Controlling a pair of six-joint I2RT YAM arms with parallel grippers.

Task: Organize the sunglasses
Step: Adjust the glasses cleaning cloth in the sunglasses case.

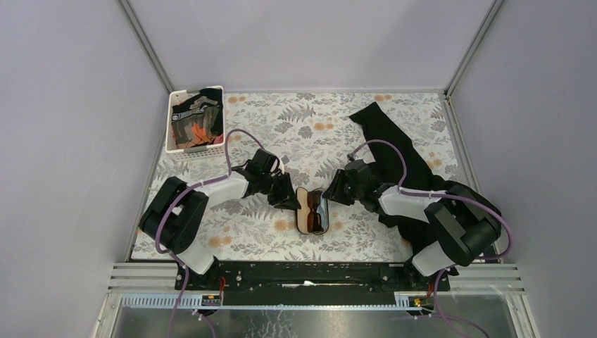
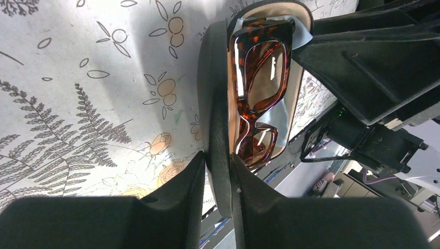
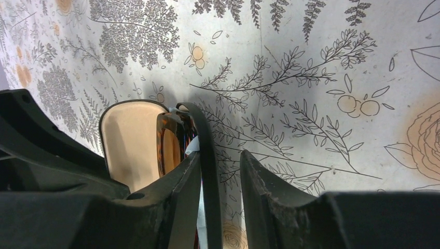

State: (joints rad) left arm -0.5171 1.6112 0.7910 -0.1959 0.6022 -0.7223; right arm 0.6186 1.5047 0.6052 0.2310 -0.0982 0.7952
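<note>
As the left hand (image 2: 218, 181) pinches the case (image 2: 212, 93), sunglasses (image 2: 262, 78) lie inside it.

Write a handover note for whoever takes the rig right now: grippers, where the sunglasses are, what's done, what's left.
The left gripper is shut on the left wall of the glasses case.
The right gripper is open and straddles the opposite wall, with a gap on one side.
The sunglasses lie inside the open case on the light-blue cloth, mid-table.
Done: sunglasses are in the case.
Left: close the case.
</note>
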